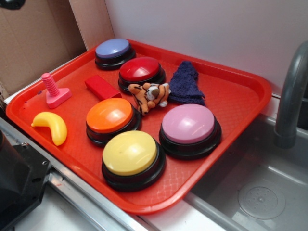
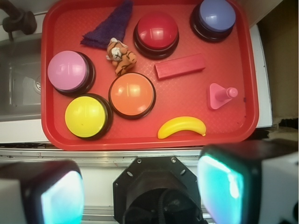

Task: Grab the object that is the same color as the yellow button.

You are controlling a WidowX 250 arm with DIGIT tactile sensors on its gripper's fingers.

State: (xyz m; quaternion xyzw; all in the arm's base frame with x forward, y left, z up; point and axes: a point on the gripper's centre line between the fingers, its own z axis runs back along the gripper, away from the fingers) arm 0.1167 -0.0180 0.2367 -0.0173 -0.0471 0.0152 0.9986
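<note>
Five dome buttons on a red tray (image 2: 243,70): yellow button (image 2: 85,116) at the near edge, orange button (image 2: 132,94) just beside it, pink button (image 2: 68,71), red button (image 2: 156,29) and blue-violet button (image 2: 217,14) farther back. Also on the tray: a small tiger toy (image 2: 120,56), a dark blue cloth (image 2: 112,23), a red block (image 2: 180,66), a pink screw-shaped toy (image 2: 220,94).

Target by colour match: toy banana (image 2: 182,127), lying flat near the tray's front rim, concave side facing the rim, well apart from the yellow button, with the orange button between the two and slightly behind. Nothing touching the banana; free tray surface all around it.

Pincer (image 2: 142,189) high above the scene in the wrist view, both fingers spread wide at the bottom corners of the frame, nothing between them. Not visible in the exterior view.

Step in hand, as a judgement: the very start, approach not yet begun, nothing grasped. Next move likely: shift forward and slightly right to centre over the banana, turn the wrist so the fingers straddle the narrow width across the curve, descend close to the tray, then close. Risk: smooth, curved plastic apt to slip or roll if pinched off-centre; tray rim close by.
</note>
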